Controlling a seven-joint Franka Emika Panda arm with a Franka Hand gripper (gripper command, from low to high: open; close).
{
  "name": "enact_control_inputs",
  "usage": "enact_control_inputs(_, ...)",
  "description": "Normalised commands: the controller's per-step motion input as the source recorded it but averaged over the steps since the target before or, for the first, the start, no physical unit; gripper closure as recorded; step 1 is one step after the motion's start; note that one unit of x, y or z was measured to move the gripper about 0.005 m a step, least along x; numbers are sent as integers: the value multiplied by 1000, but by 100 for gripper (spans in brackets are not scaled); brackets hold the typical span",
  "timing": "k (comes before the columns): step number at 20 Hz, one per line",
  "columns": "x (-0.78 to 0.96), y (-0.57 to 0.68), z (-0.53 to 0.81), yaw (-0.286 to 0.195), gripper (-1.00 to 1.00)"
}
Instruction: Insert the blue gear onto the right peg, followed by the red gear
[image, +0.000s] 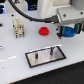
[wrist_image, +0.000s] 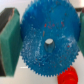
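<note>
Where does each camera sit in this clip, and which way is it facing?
Exterior view: off the arm, raised, angled down on the white table; it shows the grey plate with two pegs, the red gear and the robot's arm and gripper.
Wrist view: on the wrist, looking along the gripper at the blue gear between its green pads, the only robot parts shown.
Shared: the gripper and the red gear.

We see a glossy white surface (image: 15, 60) that mirrors soft light in pale patches. In front of it, past the near edge, lies a dark, blurred area (image: 12, 6) we cannot make out.
</note>
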Motion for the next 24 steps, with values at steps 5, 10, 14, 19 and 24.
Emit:
enact_control_inputs(5, 671, -368, 322, 0, 100)
enact_control_inputs(10, 604, -323, 92, 0, 100)
enact_control_inputs(14, 510, -249, -4, 0, 100)
enact_control_inputs(19, 364, -255, -66, 0, 100)
enact_control_inputs(24, 141, -239, -33, 0, 100)
